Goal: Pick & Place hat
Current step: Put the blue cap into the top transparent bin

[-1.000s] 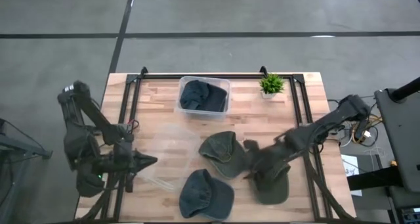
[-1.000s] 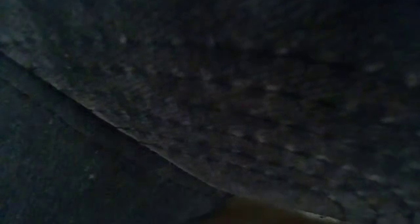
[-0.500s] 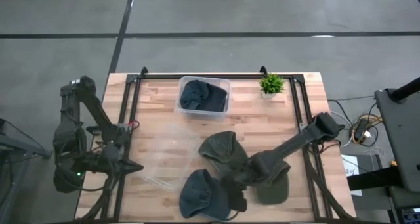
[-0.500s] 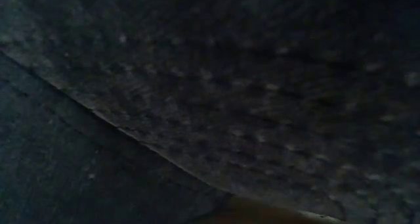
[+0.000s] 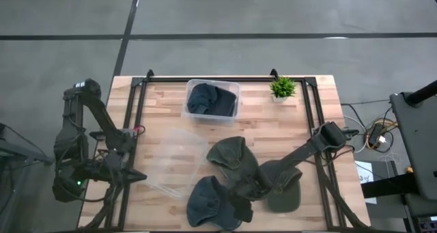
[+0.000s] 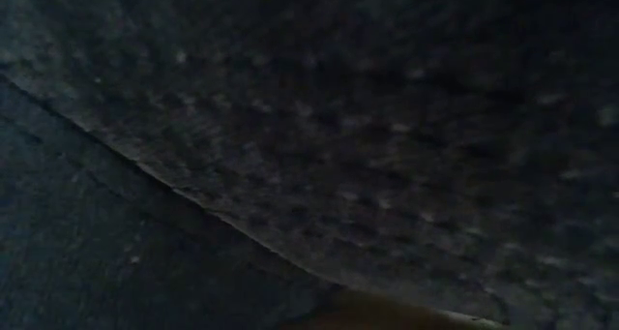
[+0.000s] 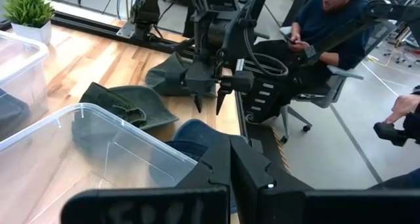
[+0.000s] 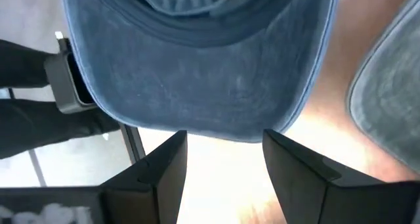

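Fingers [image 8: 164,178] of my right gripper [image 5: 240,207] were spread apart, holding nothing, and they hung low at the near edge of the table [image 5: 171,117]. The brim of the blue hat [image 5: 208,202] lay just in front of them, filling the right wrist view [image 8: 197,73], but I did not touch it yet. Beside this hat lay two green hats, one [image 5: 231,158] toward the table's middle and one [image 5: 283,188] partly under my right arm. Farther away a clear bin [image 5: 213,100] held a dark hat [image 5: 208,98], with a small plant [image 5: 282,88] near it. My left gripper [image 5: 136,176], closed and empty, waited at the left side beside an empty clear bin [image 5: 179,161].
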